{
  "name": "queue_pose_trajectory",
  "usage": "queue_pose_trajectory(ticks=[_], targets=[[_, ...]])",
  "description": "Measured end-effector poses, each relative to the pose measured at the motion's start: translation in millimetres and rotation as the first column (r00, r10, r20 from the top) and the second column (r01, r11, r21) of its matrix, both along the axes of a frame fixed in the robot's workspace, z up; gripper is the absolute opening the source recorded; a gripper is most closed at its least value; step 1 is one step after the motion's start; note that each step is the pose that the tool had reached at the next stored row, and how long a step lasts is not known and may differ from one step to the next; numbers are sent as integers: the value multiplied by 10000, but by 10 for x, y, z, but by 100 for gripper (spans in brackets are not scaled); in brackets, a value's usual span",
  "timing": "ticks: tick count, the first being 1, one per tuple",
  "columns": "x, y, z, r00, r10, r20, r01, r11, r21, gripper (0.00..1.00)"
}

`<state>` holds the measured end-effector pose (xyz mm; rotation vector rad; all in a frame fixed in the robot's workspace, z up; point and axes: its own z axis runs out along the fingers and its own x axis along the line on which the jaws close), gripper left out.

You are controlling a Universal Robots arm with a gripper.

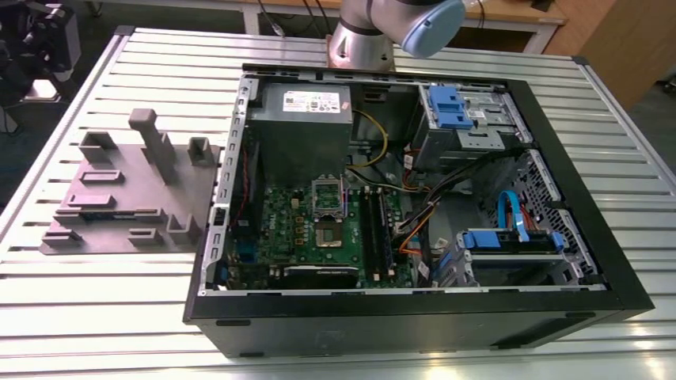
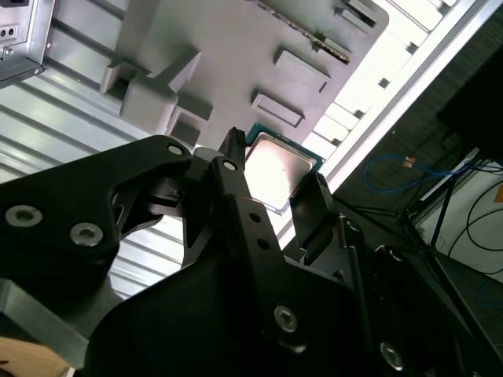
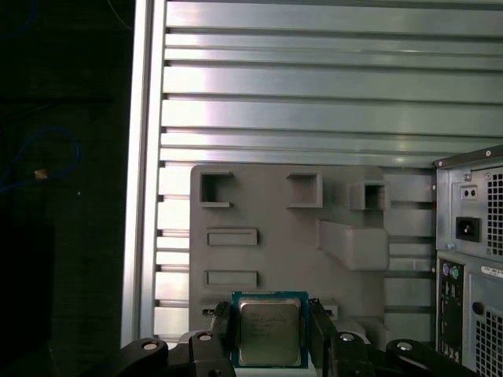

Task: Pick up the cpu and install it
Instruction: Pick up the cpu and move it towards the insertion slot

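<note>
Hand (image 3: 269, 312) pinches cpu (image 3: 271, 336) by opposite edges

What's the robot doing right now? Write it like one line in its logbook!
end effector: shut on cpu | cpu: held above grey holder tray | computer case: cpu not yet installed

The cpu (image 3: 269, 334) has a silver metal top with a soft satin sheen, rimmed by a green board edge. The fingers (image 3: 222, 330) are matt black, with small bright metal screw heads. The holder plate (image 3: 275, 228) looks like matt grey plastic. The tabletop (image 1: 106, 305) is ribbed, brightly reflective metal. The computer case (image 1: 423, 321) has a matt black shell and bare grey sheet metal inside.
</note>
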<state>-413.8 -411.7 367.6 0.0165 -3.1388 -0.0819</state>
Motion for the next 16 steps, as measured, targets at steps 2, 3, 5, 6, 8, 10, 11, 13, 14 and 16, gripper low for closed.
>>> queue_pose_trajectory(ticks=[2, 3, 5, 6, 8, 10, 11, 13, 14, 16], targets=[[8, 0, 0, 10000, 0, -2, 0, 10000, -1, 47], [12, 0, -1, 10000, -1, -1, 1, 10000, -1, 47], [21, 0, -2, 10000, 0, -1, 0, 10000, -1, 47], [26, 0, -3, 10000, -1, -1, 1, 10000, 0, 47], [36, 0, -4, 10000, 0, 0, 0, 10000, 0, 47], [44, 0, -5, 10000, -1, 0, 1, 10000, -1, 47], [48, 0, -6, 10000, 0, 0, 0, 10000, 0, 47], [57, 0, -6, 10000, 0, -1, 0, 10000, 0, 47], [60, 0, -6, 10000, -1, -1, 1, 10000, -1, 47], [68, 0, -7, 10000, 0, 0, 0, 10000, 0, 47]])
